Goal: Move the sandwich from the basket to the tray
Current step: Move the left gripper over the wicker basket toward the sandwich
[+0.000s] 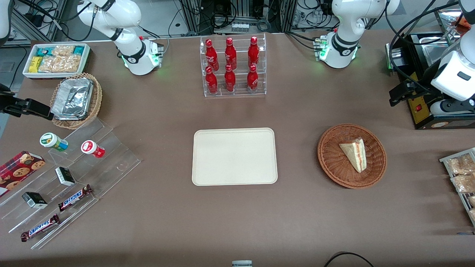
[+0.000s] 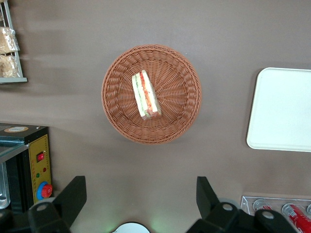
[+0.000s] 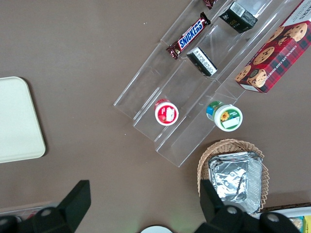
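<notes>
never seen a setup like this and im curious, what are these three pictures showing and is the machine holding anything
These are two white robot arms bolted to a brown table, each ending in a two-finger claw with a small camera above it. One picture looks at the whole table from the front; the other two look down from those arm cameras.

The working arm's gripper hangs open and empty, high above a round wicker basket with a wrapped sandwich lying in it. Beside the basket sits a bare cream tray, where the sandwich should go.

Also on the table: a clear rack of red bottles, a stepped clear stand with candy bars and small tubs, a cookie box, and a lighter basket of foil trays.
</notes>
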`<state>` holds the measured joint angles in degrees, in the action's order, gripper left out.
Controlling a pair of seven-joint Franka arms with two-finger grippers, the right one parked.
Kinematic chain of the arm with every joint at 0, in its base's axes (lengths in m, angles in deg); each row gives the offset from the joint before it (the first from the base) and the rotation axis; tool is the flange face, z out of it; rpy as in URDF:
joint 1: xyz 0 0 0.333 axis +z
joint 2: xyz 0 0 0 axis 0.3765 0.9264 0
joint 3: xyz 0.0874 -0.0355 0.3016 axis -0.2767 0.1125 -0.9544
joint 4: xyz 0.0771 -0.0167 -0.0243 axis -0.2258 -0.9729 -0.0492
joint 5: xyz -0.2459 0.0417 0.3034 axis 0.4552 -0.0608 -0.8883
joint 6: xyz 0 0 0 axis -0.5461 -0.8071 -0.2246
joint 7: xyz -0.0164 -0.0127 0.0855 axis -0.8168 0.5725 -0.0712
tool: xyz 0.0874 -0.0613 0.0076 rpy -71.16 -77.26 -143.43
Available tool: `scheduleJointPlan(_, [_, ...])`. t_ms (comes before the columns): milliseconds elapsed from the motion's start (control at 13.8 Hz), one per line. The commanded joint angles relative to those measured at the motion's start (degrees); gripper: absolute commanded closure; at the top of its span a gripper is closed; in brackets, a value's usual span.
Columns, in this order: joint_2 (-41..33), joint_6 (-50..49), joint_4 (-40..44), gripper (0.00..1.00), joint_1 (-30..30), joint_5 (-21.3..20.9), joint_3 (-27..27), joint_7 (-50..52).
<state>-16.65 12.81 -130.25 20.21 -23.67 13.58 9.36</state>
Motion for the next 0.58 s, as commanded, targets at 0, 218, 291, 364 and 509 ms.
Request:
scheduleJointPlan(0, [-0.90,-1.25,0.20,0.00,-0.12,0.19,-0.50,0.08])
scheduleJointPlan(218, [-0.64,0.58,-4.88,0.00,-0.11,-0.08,-0.59,0.08])
scheduleJointPlan(291, [-0.99,3.46,-8.47,0.00,-0.03,-0.08,-1.63,0.43])
scheduleJointPlan(364, [-1.86,6.63,-12.42,0.00,-0.03,-0.34,-1.91,1.65])
scheduleJointPlan(509, [-2.49,12.69,-18.76,0.00,-0.03,-1.31,-2.00,6.12])
